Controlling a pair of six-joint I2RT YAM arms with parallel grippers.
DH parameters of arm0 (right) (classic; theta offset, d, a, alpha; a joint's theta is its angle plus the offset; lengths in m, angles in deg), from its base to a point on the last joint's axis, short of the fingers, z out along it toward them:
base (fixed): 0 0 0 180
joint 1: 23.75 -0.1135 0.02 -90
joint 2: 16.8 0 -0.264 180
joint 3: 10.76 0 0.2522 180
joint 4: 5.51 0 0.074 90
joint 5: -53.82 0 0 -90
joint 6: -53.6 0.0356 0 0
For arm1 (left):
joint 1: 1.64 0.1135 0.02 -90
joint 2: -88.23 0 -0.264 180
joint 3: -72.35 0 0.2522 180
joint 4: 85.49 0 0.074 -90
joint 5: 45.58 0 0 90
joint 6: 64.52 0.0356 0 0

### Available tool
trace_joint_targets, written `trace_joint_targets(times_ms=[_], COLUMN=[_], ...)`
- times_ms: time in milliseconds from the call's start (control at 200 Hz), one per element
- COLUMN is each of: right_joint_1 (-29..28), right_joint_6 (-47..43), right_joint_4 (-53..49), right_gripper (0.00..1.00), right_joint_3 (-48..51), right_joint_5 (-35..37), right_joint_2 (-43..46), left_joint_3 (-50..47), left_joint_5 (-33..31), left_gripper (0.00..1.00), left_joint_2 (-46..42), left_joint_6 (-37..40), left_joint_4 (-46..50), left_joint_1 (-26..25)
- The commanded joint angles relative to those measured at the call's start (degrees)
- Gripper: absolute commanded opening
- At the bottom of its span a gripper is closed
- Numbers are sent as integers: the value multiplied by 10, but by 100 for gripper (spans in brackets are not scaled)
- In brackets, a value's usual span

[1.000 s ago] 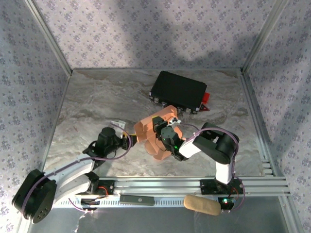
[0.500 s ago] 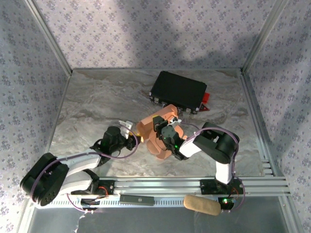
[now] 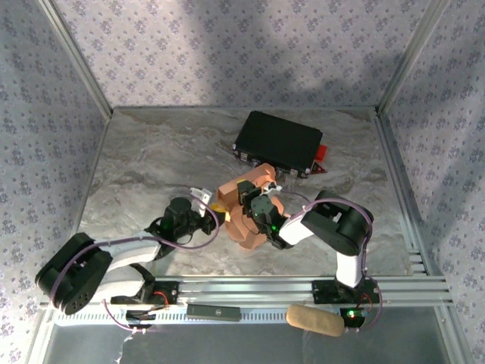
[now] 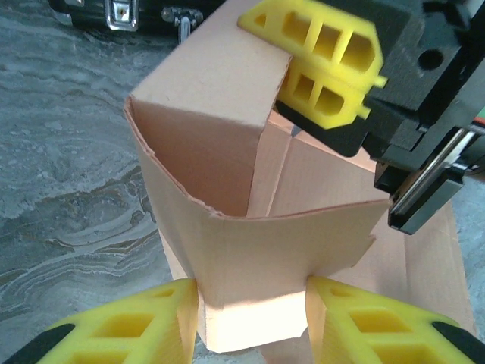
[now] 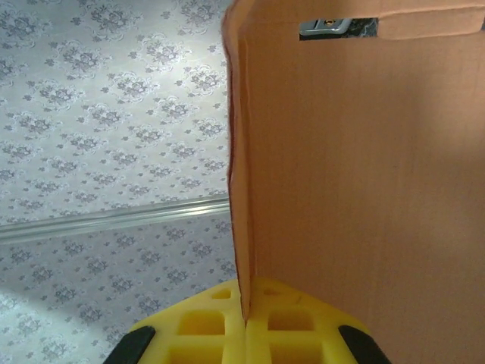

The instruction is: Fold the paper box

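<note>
The paper box [image 3: 244, 220] sits near the middle of the bench [image 3: 136, 163], just in front of a black case [image 3: 276, 142]. It is salmon-orange card, partly folded, with its walls standing up and one end open. In the left wrist view the paper box [image 4: 250, 227] shows a curved front wall with a torn-looking top edge and an upright panel behind it.

The right gripper [image 3: 251, 196] reaches in from the right. Its yellow fingers [image 4: 318, 72] are closed on the top edge of that rear panel. In its own camera the right gripper [image 5: 246, 326] pinches the thin edge of the sheet [image 5: 364, 152], which rises straight up from between the fingers.

The left gripper [image 3: 214, 208] comes in low from the left. Its fingers [image 4: 129, 326] sit on either side of the box's narrow lower end, pressed against both sides and gripping it.

A small red piece [image 3: 321, 152] sticks out at the right end of the case.
</note>
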Motion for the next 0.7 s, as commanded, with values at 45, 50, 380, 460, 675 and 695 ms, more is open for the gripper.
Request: trace_joint_targets(times_ms=[45,50,380,460,675,695], right_joint_1=[-4,-5,-6,-7,-8,-8], right_joint_6=[10,10,10,13,16,16], right_joint_4=[-3,-3,-4,-3,-4,-3], right_gripper=[0,0,0,0,0,0], right_joint_3=[-10,-9,-7,-7,-8,-9], right_joint_5=[7,7,4,4,5,5], right_joint_2=[6,6,12,13,16,15], left_joint_3=[11,10,-4,-1,8,8], left_joint_5=[-67,-69,-108,-109,-175,-185], left_gripper=[45,45,45,43,46,46], left_joint_2=[19,19,78,99,139,142], left_joint_6=[8,8,36,34,21,19], left_joint_4=[-55,-57,-182,-199,-228,-232], left_joint_1=[-21,-21,-48,-48,-67,-71])
